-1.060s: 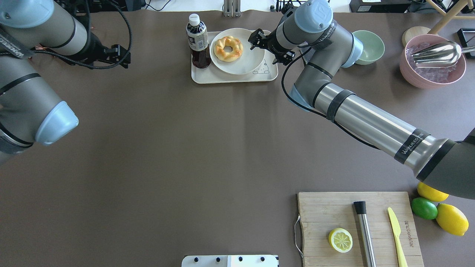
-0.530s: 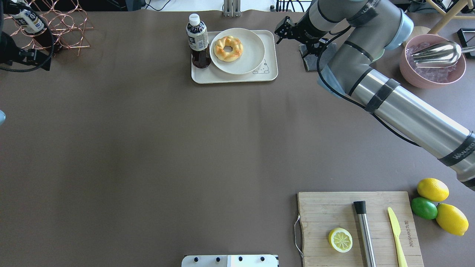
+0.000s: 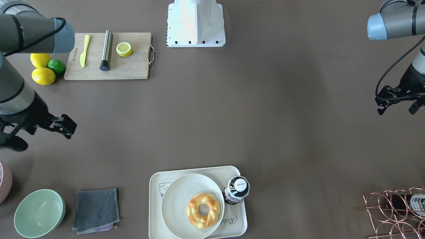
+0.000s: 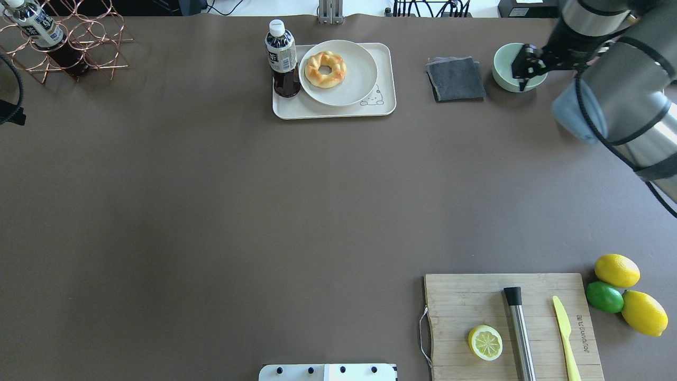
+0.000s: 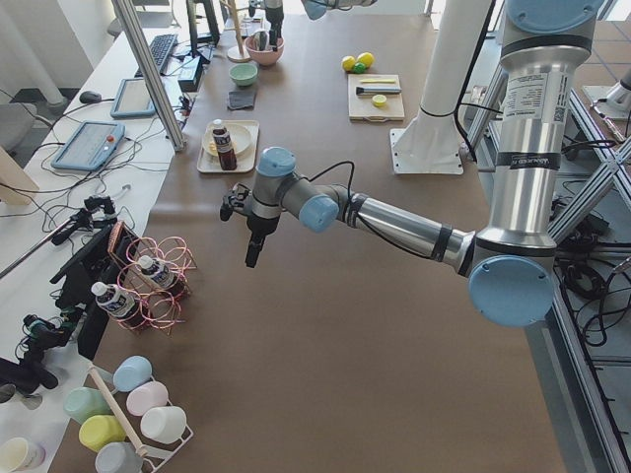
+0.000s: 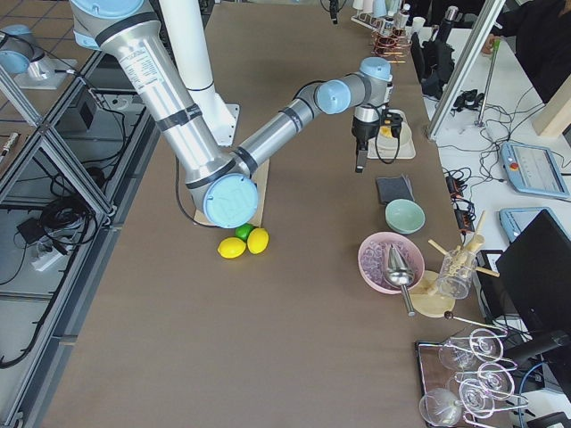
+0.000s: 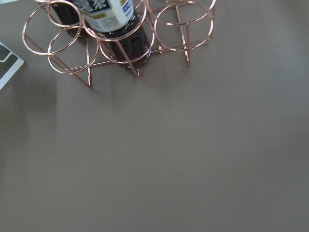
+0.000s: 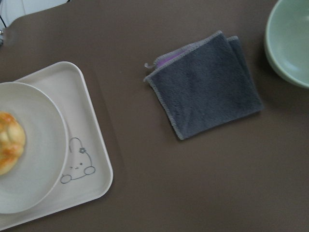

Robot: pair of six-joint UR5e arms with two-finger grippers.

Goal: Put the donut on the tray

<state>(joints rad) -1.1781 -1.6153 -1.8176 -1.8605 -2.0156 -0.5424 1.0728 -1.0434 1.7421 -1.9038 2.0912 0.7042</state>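
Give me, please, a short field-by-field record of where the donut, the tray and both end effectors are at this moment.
donut: lies flat on the white plate
plate: rests on the tray, beside an upright bottle
tray: on the table's far edge, bunny drawing uncovered
right end effector: well clear of the tray, looks open, holds nothing
left end effector: far from the tray, open, holds nothing
task state: looks done, the donut sits on the tray by way of the plate

Silver-grey arms [image 4: 634,79], pale-blue joint caps [image 4: 571,114]
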